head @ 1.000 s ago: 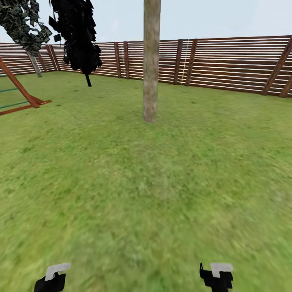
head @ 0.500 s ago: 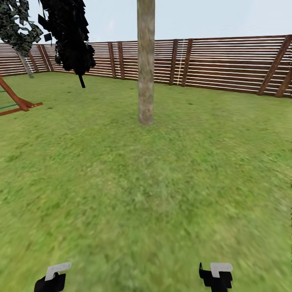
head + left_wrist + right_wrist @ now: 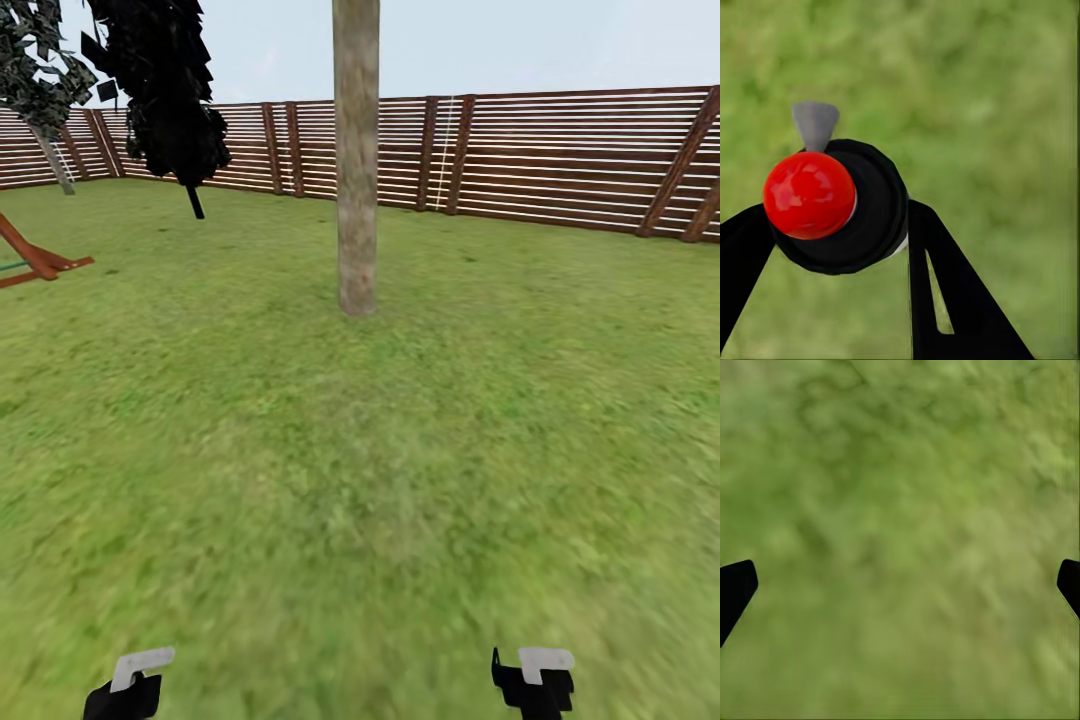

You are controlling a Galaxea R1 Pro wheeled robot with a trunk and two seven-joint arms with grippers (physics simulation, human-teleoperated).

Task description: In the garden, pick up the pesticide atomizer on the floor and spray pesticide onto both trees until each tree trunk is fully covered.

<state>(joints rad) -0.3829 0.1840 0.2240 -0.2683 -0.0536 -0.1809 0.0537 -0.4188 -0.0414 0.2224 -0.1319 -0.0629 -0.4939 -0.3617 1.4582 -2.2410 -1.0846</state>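
Nearer now than a second ago, the tree trunk [image 3: 356, 160] stands straight ahead on the garden lawn [image 3: 400, 450]; only the camera has advanced. Behind runs the slatted fence [image 3: 560, 150]. In the left wrist view, the left gripper [image 3: 832, 247] clamps the pesticide atomizer [image 3: 844, 206], red button showing. The right gripper [image 3: 900, 577] appears spread wide over grass, fingertips [image 3: 735, 589] barely visible.
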